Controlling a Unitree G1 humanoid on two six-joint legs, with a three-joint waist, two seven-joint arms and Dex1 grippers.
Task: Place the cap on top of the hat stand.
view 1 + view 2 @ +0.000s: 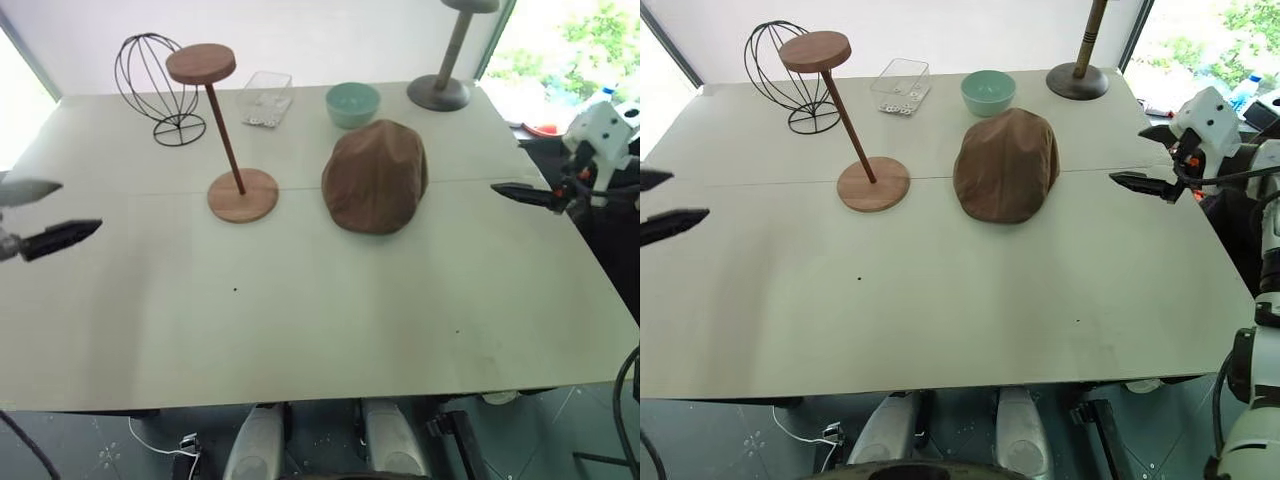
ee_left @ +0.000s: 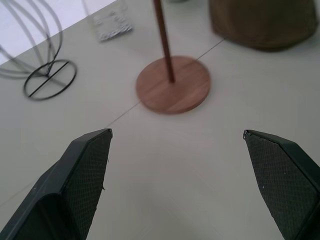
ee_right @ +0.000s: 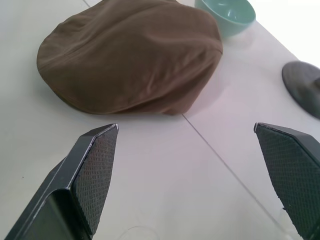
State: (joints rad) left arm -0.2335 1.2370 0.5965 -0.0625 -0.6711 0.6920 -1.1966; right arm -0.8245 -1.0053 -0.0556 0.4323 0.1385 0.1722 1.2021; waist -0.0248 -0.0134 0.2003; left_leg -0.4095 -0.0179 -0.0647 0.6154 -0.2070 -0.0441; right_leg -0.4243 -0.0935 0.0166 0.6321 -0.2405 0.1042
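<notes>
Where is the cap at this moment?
In the head views the cap lies flat on the table, right of the hat stand, just in front of the teal bowl.

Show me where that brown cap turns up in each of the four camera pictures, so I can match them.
Left eye view: the cap lies flat on the table, right of centre.
Right eye view: the cap is at the same spot, just right of the hat stand.
Left wrist view: only the cap's edge shows, at the upper right corner.
Right wrist view: the cap sits across the upper half.
Shared landmark: the teal bowl just behind it.
</notes>
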